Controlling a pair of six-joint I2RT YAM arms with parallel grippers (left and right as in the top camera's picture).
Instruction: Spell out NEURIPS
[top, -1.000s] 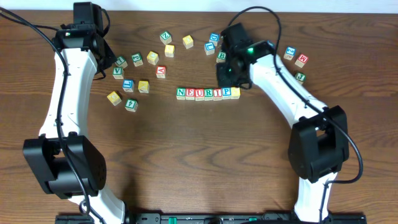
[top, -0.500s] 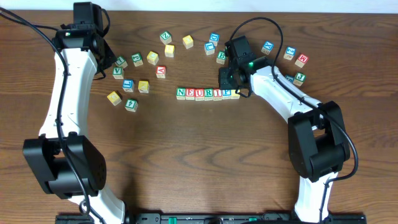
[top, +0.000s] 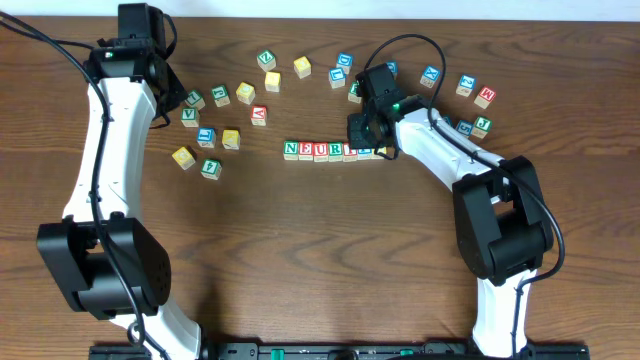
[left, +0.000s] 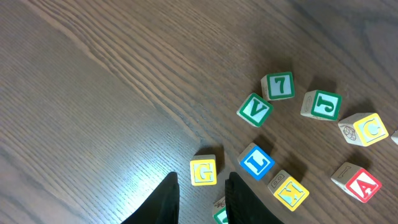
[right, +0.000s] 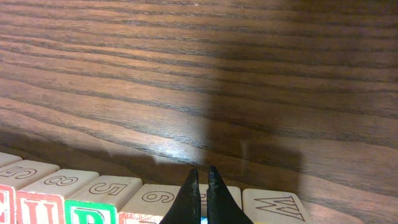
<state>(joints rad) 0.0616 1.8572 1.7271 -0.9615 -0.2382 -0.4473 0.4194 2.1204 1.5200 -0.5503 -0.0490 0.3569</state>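
Reading N-E-U-R-I on cube row (top: 315, 151) lying centrally on tabletop (top: 300, 250) | hiding row's last letters beneath right hand (right: 202, 173), pinched closed, empty | hovering left hand (left: 201, 186), narrowly parted, empty, near loose yellow G cube (left: 203, 171).

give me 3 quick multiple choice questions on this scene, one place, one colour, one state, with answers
1. Where is the right gripper? A over the right end of the block row; B over its left end; C far from any block.
2. What colour is the letter on the L block? A red; B yellow; C blue.
3. How do the right gripper's jaws stand? A wide open; B shut, empty; C clamped on a block.
Answers: A, overhead shows it above the row's right end; C, the left wrist view shows a blue L; B, the jaws meet with nothing between.
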